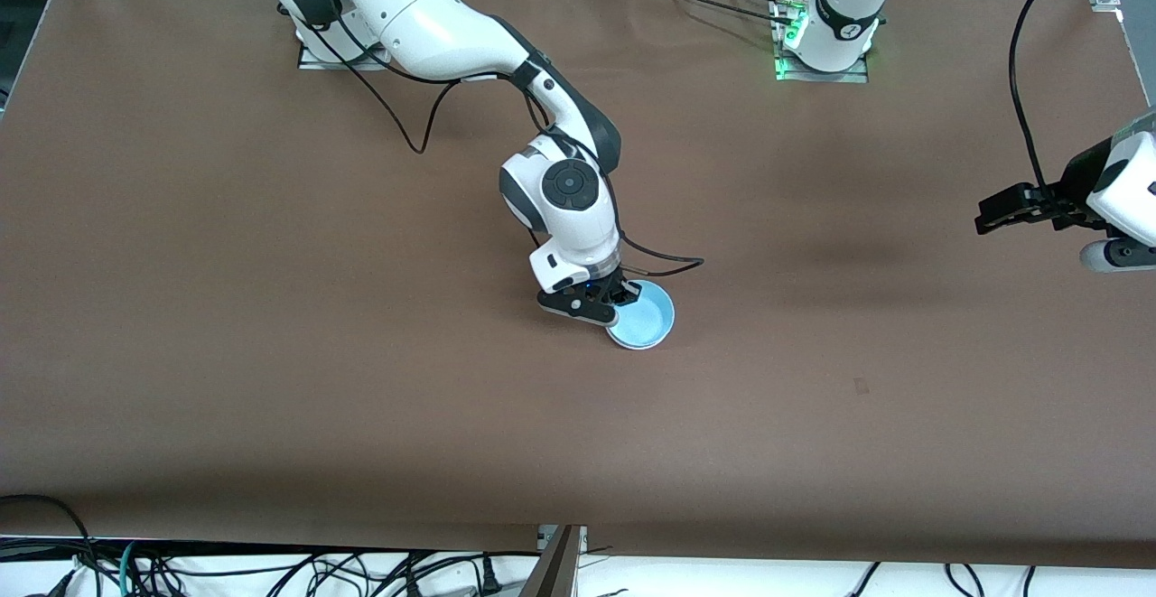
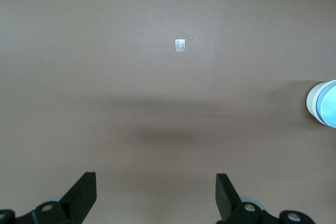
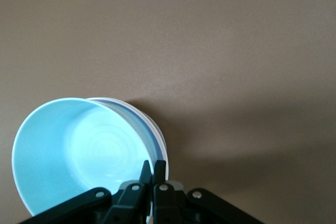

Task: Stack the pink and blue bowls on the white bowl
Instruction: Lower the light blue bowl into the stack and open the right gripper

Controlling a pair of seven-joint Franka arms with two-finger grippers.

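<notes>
Near the table's middle, the glossy sky-blue bowl (image 1: 643, 316), tilted on a white rim beneath, is pinched at its edge by the right gripper (image 1: 607, 301), while the left gripper (image 1: 1002, 215) is held waiting with fingers spread over the left arm's end.

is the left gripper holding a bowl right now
No, the left gripper hangs open over bare table, while the blue bowl sits at the right gripper.

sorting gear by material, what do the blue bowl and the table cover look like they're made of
Blue bowl: smooth and glossy, with soft highlights and faint rings inside; likely glazed ceramic or hard plastic, which one is unclear. The right gripper pinches its rim. Table cover: matte brown, no shine, slightly wavy at the edge; probably paper or thin fabric.
</notes>
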